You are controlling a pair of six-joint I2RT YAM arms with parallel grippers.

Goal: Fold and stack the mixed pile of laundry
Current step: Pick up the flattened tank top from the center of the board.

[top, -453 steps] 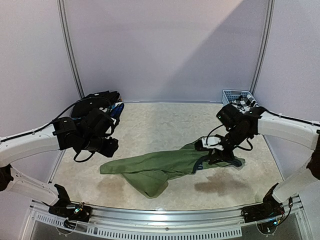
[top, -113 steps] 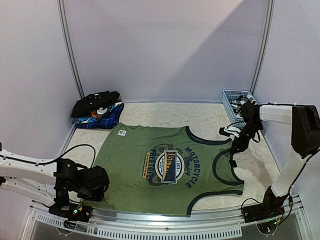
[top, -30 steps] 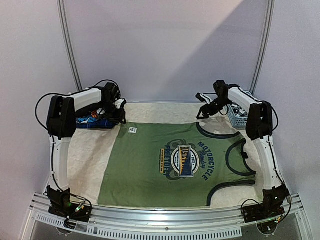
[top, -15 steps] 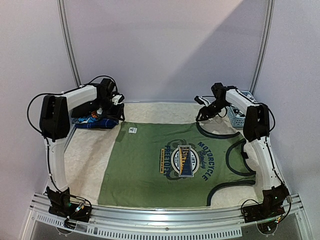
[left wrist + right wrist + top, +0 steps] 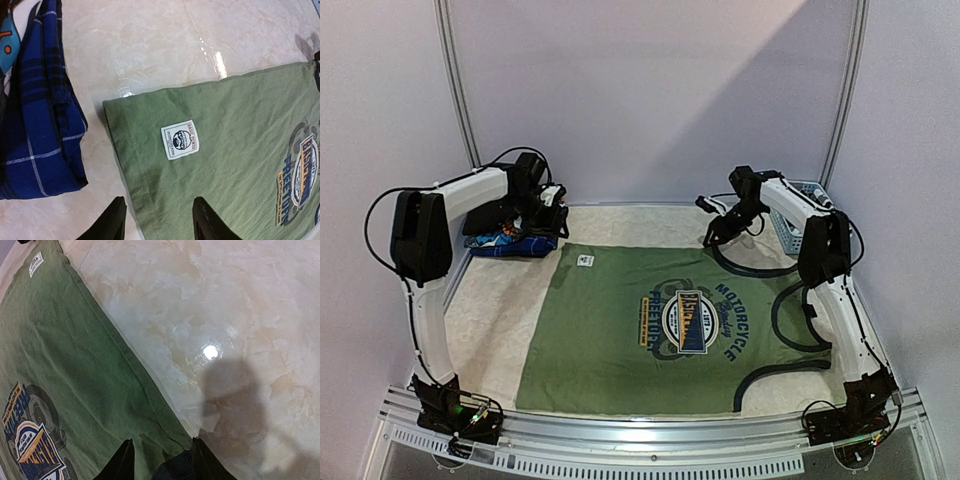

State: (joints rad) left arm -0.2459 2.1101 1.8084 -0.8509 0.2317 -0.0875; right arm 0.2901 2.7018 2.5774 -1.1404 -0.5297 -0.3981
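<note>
The olive-green T-shirt (image 5: 620, 330) lies spread flat on the table, its round blue-yellow logo (image 5: 690, 320) facing up. My left gripper (image 5: 552, 222) is open above the shirt's far left corner, with the white label (image 5: 180, 140) just ahead of its fingers (image 5: 116, 222). My right gripper (image 5: 712, 236) is partly open over the far edge, and the dark neck trim (image 5: 175, 471) sits between its jaws. At the far left lie the black trousers (image 5: 500, 212), the blue piece (image 5: 40, 115) and the orange-blue-white print (image 5: 7, 35). I cannot make out the black-white check.
The light-blue lattice basket (image 5: 786, 222) stands at the far right, partly behind my right arm. Bare marble tabletop (image 5: 240, 315) runs beyond the shirt's far edge. A metal rail (image 5: 640, 440) borders the near edge.
Since 15 seconds ago the crumpled green shirt was spread flat. In the last second both grippers stayed at its far edge, and the right one shifted slightly left and down.
</note>
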